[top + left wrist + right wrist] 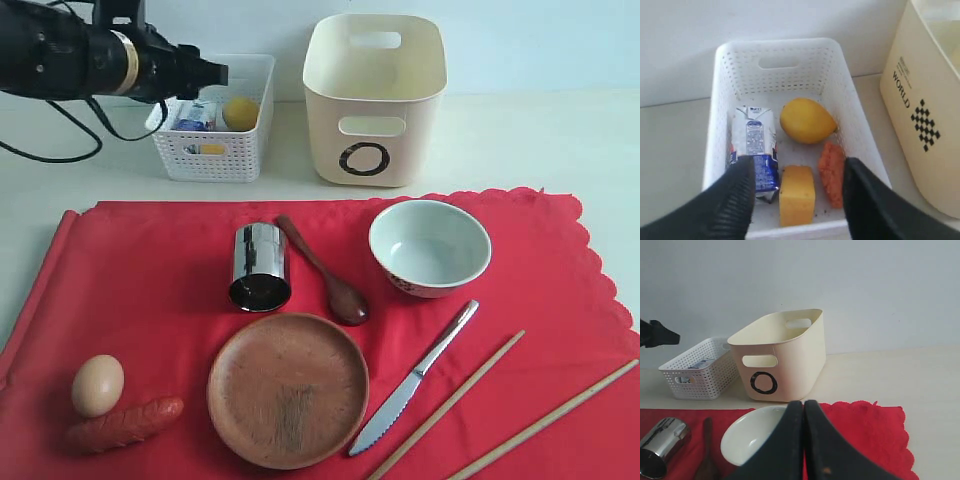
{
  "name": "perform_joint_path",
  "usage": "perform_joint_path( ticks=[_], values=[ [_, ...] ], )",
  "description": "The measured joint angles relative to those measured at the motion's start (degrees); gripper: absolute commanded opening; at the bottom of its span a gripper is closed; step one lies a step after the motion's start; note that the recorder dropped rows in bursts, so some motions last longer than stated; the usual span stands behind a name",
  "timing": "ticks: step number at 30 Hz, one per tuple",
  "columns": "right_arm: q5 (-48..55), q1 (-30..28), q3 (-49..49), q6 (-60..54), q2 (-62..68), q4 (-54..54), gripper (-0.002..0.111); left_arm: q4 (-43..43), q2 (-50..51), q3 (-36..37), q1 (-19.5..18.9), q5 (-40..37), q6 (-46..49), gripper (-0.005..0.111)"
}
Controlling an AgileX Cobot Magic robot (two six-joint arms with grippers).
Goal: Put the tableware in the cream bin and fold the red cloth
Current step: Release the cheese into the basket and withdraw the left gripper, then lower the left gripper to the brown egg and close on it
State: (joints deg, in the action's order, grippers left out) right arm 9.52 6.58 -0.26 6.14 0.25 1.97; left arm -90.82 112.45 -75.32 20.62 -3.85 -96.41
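Basket (840, 90) of white perforated plastic below spread left fingers (735, 200); right fingers (782, 450) closed.

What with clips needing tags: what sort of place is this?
Probably a robot test bench: plate and cup laid on a red cloth, a cream bin, a robot arm.

cup (260, 265), spoon (322, 270), bowl (430, 247), plate (288, 390), knife (413, 378), chopsticks (447, 405): on red cloth (150, 290) | cream bin (375, 100): behind
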Motion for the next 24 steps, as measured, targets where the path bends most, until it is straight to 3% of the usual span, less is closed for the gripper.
perform_joint_path(
  ticks=[4,14,24],
  values=[
    [0.0,0.0,0.0,0.0,0.0,0.0,0.000,0.0,-7.7,6.0,0.0,0.0,0.8,0.002],
    [0.0,0.0,0.0,0.0,0.0,0.0,0.000,0.0,-26.3,19.1,0.0,0.0,5.8,0.000],
    [0.0,0.0,0.0,0.0,0.0,0.0,0.000,3.9,-33.0,37.1,0.0,0.9,5.8,0.000]
  ],
)
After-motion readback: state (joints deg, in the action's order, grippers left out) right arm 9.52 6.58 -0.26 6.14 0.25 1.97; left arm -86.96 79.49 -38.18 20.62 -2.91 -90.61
